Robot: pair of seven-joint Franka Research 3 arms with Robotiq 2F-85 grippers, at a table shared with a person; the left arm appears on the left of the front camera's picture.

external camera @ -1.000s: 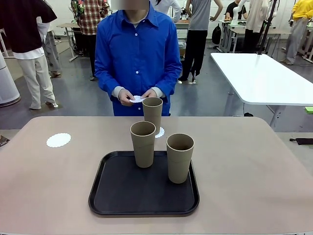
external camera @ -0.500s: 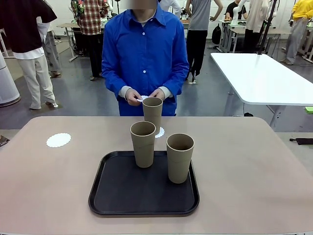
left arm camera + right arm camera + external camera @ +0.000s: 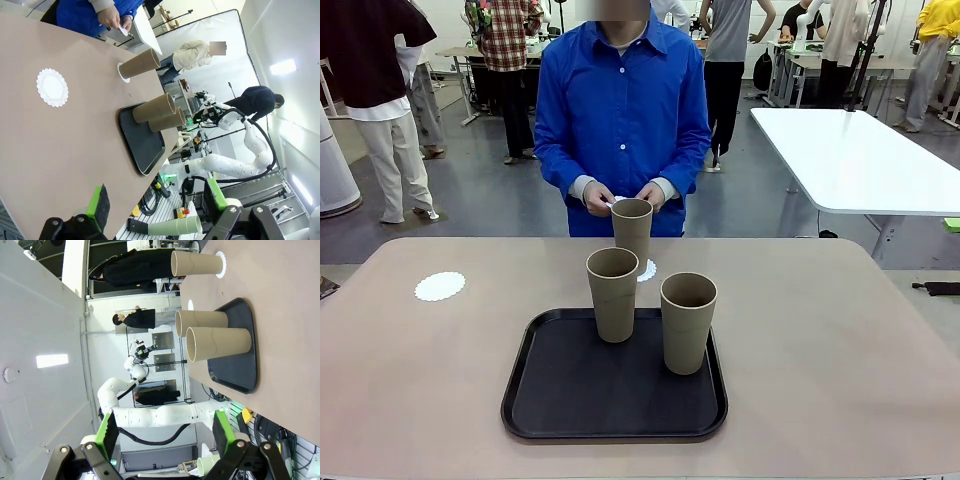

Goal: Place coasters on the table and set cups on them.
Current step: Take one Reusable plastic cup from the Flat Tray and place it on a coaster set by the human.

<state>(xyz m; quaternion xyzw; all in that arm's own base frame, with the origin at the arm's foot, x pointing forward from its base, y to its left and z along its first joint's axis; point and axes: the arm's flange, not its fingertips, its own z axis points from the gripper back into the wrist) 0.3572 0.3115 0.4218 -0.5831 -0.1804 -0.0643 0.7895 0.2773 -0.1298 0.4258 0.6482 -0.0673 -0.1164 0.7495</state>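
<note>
Front view: fixed at the worktop's [image 3: 840,350] near edge, facing the person [image 3: 623,110] across it.
Left wrist view: rolled sideways, well back, looking past its fingers [image 3: 99,201].
Right wrist view: likewise, from the opposite side.
Shared: tray [image 3: 570,390], three cups [image 3: 688,325].

Beyond the far edge of my tan table [image 3: 880,350] a smooth grey floor [image 3: 490,205] spreads out. A white table [image 3: 850,160] stands off my far right corner, and a desk [image 3: 457,52] sits farther back. Overhead, a rectangular lamp [image 3: 51,360] glows on the white ceiling [image 3: 40,405].
</note>
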